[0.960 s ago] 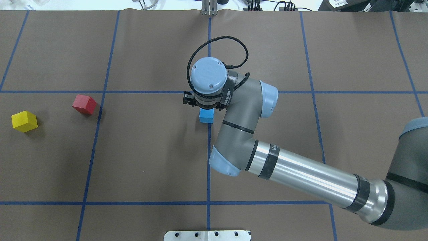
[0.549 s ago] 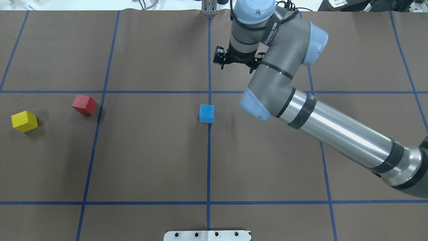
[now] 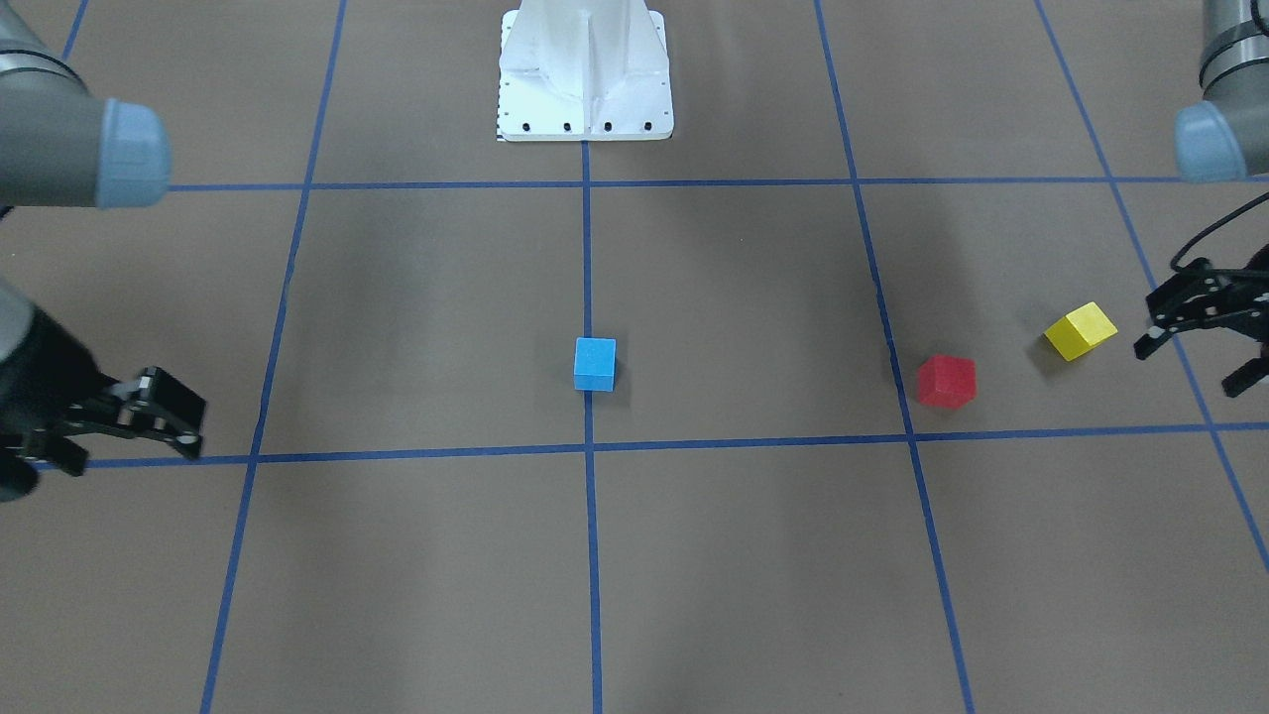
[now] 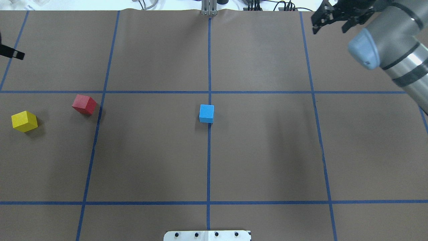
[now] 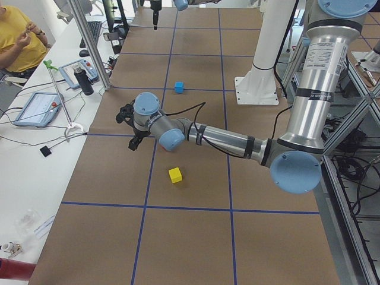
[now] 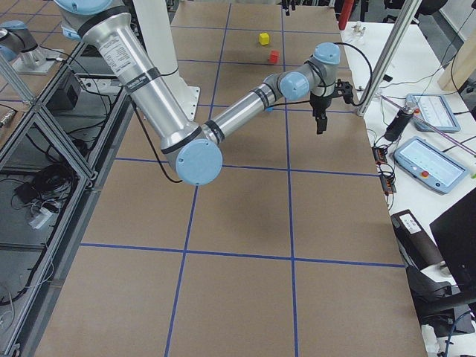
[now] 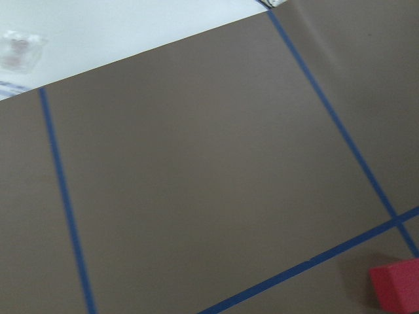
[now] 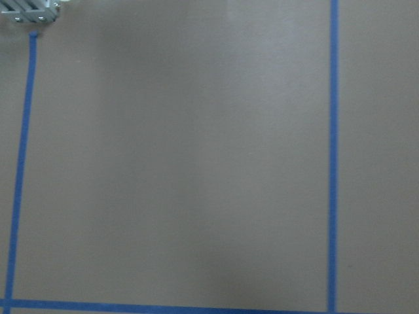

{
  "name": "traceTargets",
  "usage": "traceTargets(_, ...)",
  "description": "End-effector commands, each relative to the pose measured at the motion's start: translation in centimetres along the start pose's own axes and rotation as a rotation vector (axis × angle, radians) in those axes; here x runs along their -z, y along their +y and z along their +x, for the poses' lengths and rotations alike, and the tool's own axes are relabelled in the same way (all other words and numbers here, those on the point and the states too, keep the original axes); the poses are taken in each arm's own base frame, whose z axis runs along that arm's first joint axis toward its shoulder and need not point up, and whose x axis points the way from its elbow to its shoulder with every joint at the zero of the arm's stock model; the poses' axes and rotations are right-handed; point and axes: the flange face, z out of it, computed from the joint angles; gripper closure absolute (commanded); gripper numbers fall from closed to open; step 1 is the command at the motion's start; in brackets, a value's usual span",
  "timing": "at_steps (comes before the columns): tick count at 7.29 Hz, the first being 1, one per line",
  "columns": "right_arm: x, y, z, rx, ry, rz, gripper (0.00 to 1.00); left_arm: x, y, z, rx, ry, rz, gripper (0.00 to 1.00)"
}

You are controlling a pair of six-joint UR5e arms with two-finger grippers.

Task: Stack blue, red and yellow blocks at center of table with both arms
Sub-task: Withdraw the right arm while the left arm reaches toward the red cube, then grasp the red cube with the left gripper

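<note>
The blue block (image 4: 206,113) (image 3: 595,363) rests alone on the centre tape line of the table (image 4: 150,157). The red block (image 4: 84,104) (image 3: 946,382) and the yellow block (image 4: 24,121) (image 3: 1080,330) lie apart on the robot's left side. My left gripper (image 3: 1185,370) hovers open just beyond the yellow block, and only one fingertip (image 4: 12,54) shows in the overhead view. The left wrist view catches the red block (image 7: 398,288) at its lower right corner. My right gripper (image 4: 329,29) (image 3: 129,454) is open and empty, raised over the far right of the table.
The white pedestal base (image 3: 585,74) stands at the robot's edge, in line with the blue block. A metal post (image 4: 209,8) and cables sit beyond the far edge. A side bench (image 5: 35,113) holds tablets, with a person seated by it.
The right gripper has let go of the blue block, risen and swung away to the far right. The blue block stays at the centre. A left fingertip has entered at the overhead view's left edge.
</note>
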Motion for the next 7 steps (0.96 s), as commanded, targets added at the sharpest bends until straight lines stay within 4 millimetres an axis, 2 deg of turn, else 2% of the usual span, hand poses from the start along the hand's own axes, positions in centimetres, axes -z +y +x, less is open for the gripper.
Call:
traceTargets(1,1.4,4.8,14.1,0.157,0.022,-0.025,0.0,-5.9,0.0,6.2,0.064,-0.007,-0.041,0.0)
traceTargets(2,1.8,7.6,19.6,0.205,-0.001,-0.038,0.0,-10.1,0.3,11.0,0.09,-0.042,-0.048,0.0)
traceTargets(3,1.9,10.4,24.3,0.24,0.005,-0.051,0.0,-13.6,1.9,13.8,0.08,-0.099,-0.053,0.0)
traceTargets(4,1.8,12.4,27.2,0.248,0.012,-0.061,0.0,-15.4,3.1,14.1,0.072,-0.116,-0.078,0.0)
traceTargets(5,1.9,13.2,28.0,0.242,0.016,-0.062,0.0,-15.9,3.9,13.1,0.067,-0.128,-0.095,0.0)
traceTargets(7,1.6,13.3,28.2,0.239,0.02,-0.068,0.0,-17.2,4.6,11.9,0.061,-0.146,-0.124,0.0)
